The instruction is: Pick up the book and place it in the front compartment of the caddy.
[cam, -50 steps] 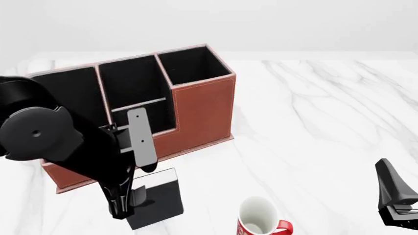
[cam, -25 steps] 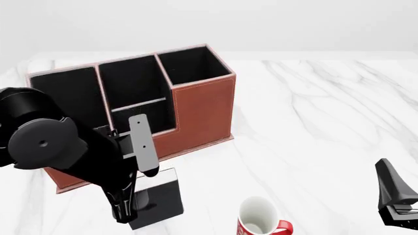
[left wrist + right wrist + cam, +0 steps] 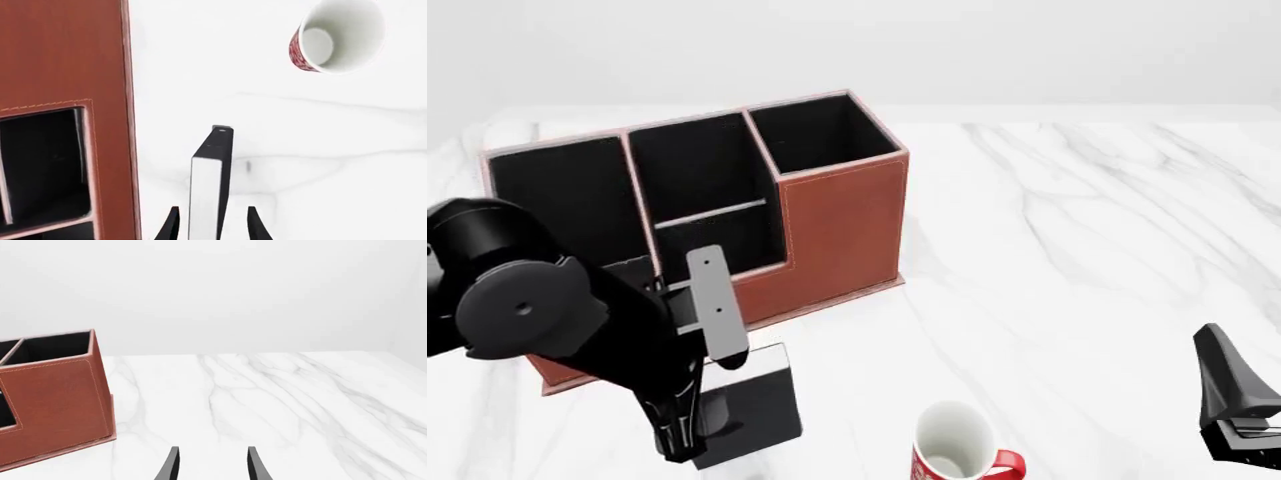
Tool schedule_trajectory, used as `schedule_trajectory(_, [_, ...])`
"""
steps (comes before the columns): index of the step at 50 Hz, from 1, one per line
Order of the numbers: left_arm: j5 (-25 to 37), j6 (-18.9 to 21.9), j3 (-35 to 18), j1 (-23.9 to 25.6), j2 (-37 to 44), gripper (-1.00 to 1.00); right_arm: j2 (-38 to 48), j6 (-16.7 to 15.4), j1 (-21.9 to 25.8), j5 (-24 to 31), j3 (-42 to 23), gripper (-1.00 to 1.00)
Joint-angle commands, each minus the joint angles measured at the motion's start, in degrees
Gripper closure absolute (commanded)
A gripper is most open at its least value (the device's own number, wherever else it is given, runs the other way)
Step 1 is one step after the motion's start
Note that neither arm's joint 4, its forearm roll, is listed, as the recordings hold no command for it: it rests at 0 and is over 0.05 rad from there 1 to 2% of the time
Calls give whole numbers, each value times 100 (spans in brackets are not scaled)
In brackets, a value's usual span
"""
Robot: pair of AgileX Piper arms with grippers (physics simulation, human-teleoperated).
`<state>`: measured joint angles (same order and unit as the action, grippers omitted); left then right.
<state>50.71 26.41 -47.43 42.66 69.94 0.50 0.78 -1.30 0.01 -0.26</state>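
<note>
A white marble table [image 3: 1094, 230] holds a reddish-brown caddy [image 3: 841, 215] with black-lined compartments. Just in front of it the black book [image 3: 754, 405] stands upright, on the table, between the open fingers of the left gripper [image 3: 211, 227]. A red-and-white mug [image 3: 954, 450] sits nearby to the right. The right gripper [image 3: 211, 465] rests apart, fingers spread, holding nothing.

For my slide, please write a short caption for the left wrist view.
Left gripper straddles the upright black book beside the caddy, with the mug lying beyond.
</note>
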Motion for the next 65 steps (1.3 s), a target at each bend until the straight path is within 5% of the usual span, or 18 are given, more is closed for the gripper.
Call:
schedule_trajectory(1, [264, 11, 73, 106, -572, -100, 32, 3, 34, -18, 4, -100])
schedule_trajectory(52, [-192, -142, 478, 110, -417, -100, 32, 3, 34, -18, 4, -100])
schedule_trajectory(53, [-203, -148, 490, 117, -410, 100, 32, 3, 34, -18, 4, -100])
schedule_trajectory(65, [-199, -163, 499, 234, -380, 100, 32, 3, 34, -18, 4, -100])
